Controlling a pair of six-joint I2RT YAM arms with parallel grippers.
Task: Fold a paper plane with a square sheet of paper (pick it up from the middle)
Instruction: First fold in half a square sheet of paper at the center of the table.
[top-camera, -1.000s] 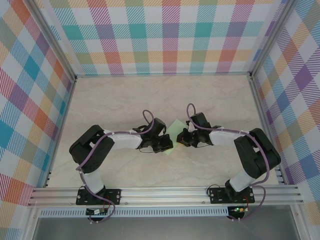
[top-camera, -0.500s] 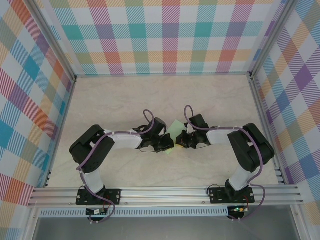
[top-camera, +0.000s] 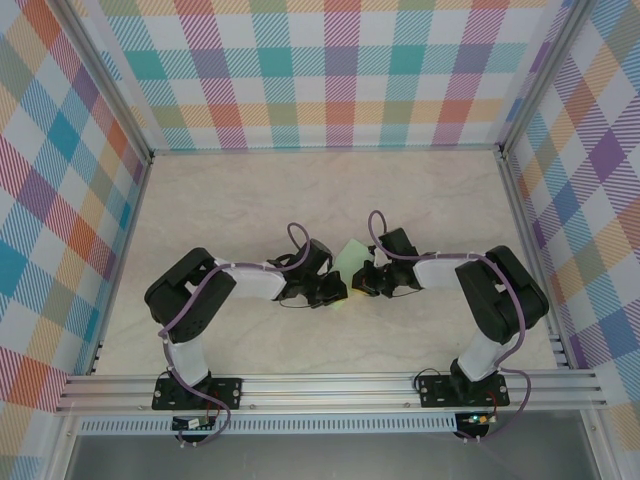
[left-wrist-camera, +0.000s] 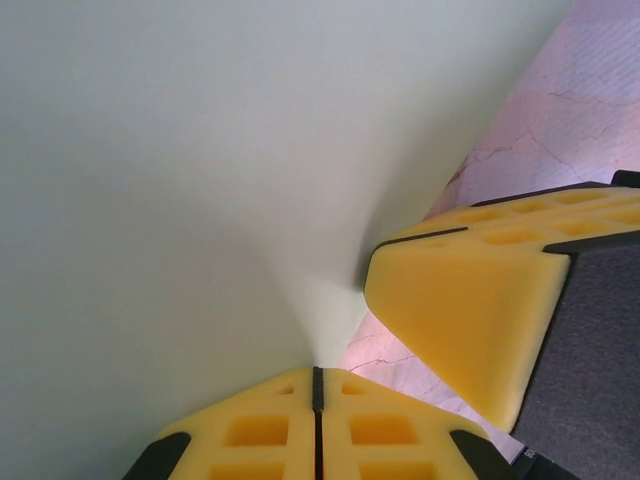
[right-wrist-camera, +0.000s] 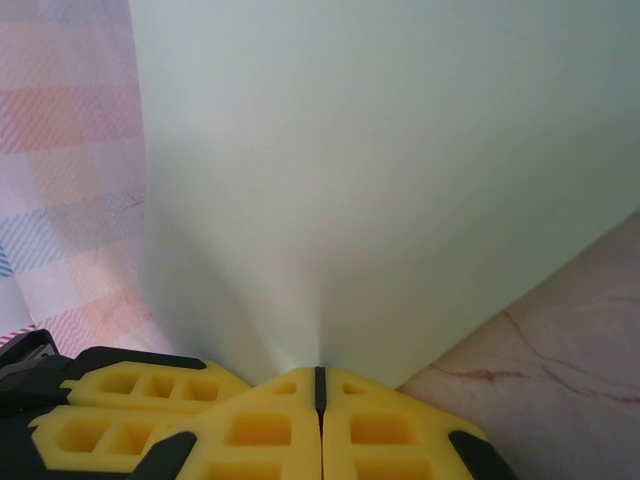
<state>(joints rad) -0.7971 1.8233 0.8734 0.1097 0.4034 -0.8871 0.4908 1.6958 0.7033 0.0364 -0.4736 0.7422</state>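
Item: one square sheet of paper (top-camera: 351, 254), pale mint-green, with plain faces. It is held over the middle of the marbled beige table (top-camera: 240, 200). Its far corner points toward the plaid back wall (top-camera: 340, 70), and its near part is tucked between the two claws. First holder: the left gripper (top-camera: 337, 293), at the sheet's near left edge. Its jaws are closed, and the yellow foam pads (left-wrist-camera: 260, 430) press together with the paper pinched in the seam between them. In the left wrist view the sheet rises from that seam as a smooth surface, with a soft crease fanning up from the pinch. Second holder: the right gripper (top-camera: 362, 281), at the sheet's near right edge and just beside the first. Its jaws are likewise clamped on the paper, which spreads upward from its own pad seam in the right wrist view. One pad of the second holder (left-wrist-camera: 460, 320) sits against the sheet's lower edge in the left wrist view. Fixture: an aluminium rail (top-camera: 330, 385), well nearer than the sheet, carries both arm bases.
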